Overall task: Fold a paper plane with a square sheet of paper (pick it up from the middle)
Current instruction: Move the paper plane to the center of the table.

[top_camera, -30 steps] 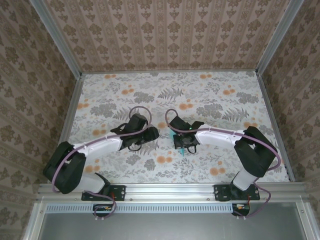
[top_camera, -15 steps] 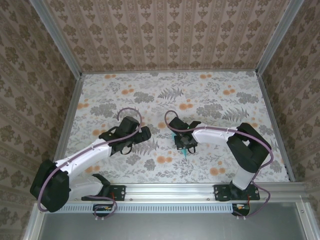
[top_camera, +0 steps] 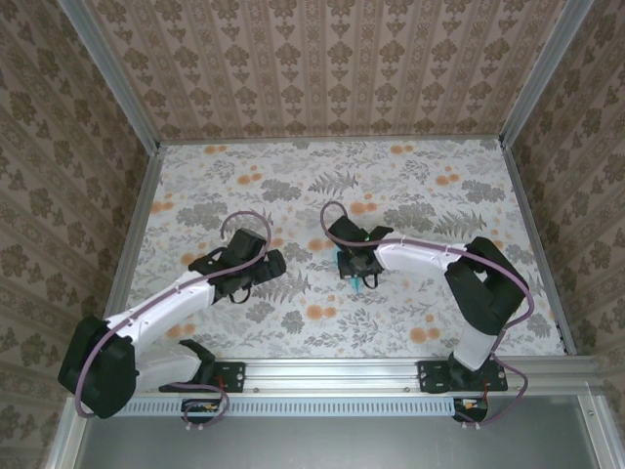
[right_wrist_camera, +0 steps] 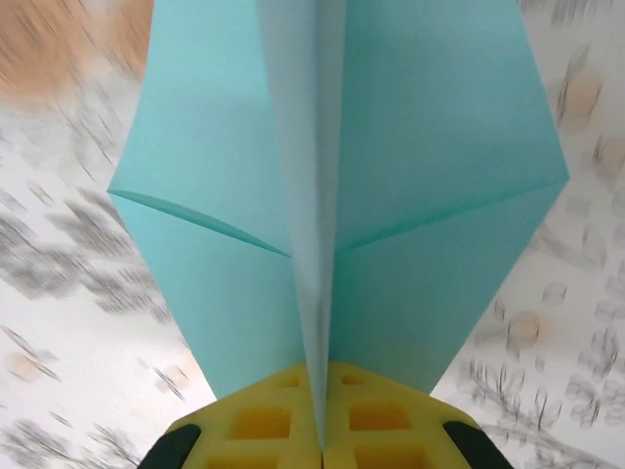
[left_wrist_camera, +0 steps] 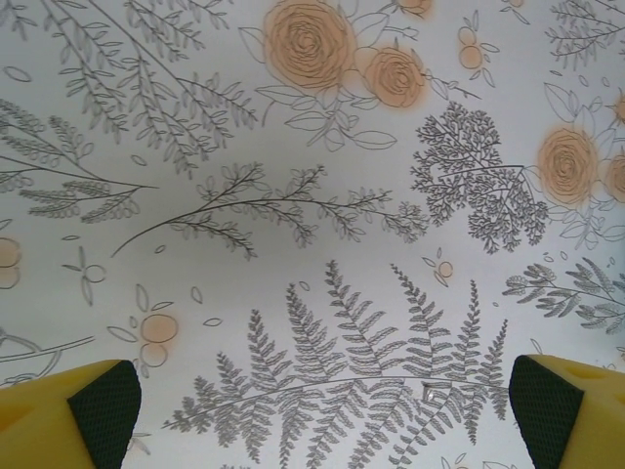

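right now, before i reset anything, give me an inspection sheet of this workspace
surface: floral tabletop, flat and bare around the arms
job's things: turquoise paper plane, folded, creases sharp, clamped at its centre fold
clutter: nothing seen
grippers: left gripper open and empty above the tabletop; right gripper shut on the paper plane
cables: purple cable looped at each wrist, running along the arm, clear of the paper
surroundings: patterned walls on three sides; metal rail along the near edge
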Available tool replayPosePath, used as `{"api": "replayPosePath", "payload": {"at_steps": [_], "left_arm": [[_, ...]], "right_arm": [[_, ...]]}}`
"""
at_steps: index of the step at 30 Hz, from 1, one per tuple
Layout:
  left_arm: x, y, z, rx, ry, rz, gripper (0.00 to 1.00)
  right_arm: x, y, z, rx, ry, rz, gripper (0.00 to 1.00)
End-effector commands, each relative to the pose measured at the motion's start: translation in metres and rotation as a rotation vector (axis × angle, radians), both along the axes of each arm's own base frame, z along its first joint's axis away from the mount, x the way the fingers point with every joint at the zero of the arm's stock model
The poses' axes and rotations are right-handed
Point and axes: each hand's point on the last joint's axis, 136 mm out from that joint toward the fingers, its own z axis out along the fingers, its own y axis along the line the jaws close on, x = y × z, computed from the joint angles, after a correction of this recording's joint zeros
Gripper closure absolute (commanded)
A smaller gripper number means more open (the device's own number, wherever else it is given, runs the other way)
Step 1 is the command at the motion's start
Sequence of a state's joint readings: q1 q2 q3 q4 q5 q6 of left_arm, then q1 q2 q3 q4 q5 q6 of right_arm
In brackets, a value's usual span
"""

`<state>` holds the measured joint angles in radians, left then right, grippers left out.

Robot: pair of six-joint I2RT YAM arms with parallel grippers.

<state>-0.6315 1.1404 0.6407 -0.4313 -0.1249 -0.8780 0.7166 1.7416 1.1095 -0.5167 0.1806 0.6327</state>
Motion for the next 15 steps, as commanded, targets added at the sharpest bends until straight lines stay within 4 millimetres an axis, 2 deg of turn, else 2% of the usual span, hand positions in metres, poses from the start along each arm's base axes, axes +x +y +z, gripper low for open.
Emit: {"api": "replayPosePath", "payload": {"at_steps": [1, 5, 11, 15], "left_arm": [[-0.005, 0.014, 0.001, 0.042, -0.002, 0.005, 0.00], [-0.006, 0.020, 0.003, 0.046, -0.005, 0.008, 0.00], [-0.006, 0.021, 0.004, 0.039, -0.002, 0.005, 0.00], [-0.006, 0.020, 0.004, 0.034, -0.001, -0.010, 0.00]], "right_arm": [[0.036, 0.000, 0.012, -0.012, -0.041, -0.001, 0.94], [0.071, 0.014, 0.011, 0.009, -0.049, 0.015, 0.94], [0.092, 0.029, -0.002, -0.003, 0.000, 0.045, 0.92], [0.097, 0.028, -0.017, -0.015, 0.029, 0.014, 0.92]]}}
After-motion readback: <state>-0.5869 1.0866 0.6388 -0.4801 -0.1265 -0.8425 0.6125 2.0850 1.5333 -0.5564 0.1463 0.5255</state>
